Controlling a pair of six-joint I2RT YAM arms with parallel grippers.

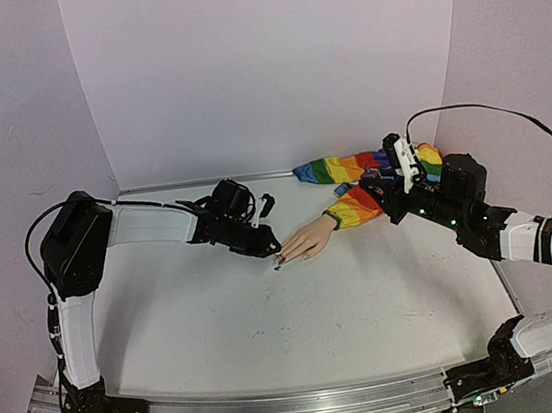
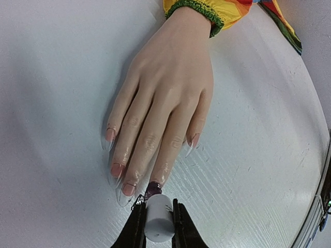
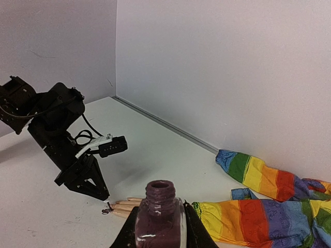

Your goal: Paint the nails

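A white brush cap (image 2: 158, 223), clamped in the left claw (image 1: 267, 248), sits right by the dark nail (image 2: 153, 188). The right claw (image 3: 161, 235) grips an open polish bottle (image 3: 159, 206).

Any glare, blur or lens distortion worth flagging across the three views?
Top external: even light, faint soft shadows on the table, mannequin hand small in frame. Left wrist: wide-angle bend at the table edge, glossy highlights on the fingers, white cap in the left gripper slightly soft. Right wrist: polish bottle close to the lens looks soft, background clear.
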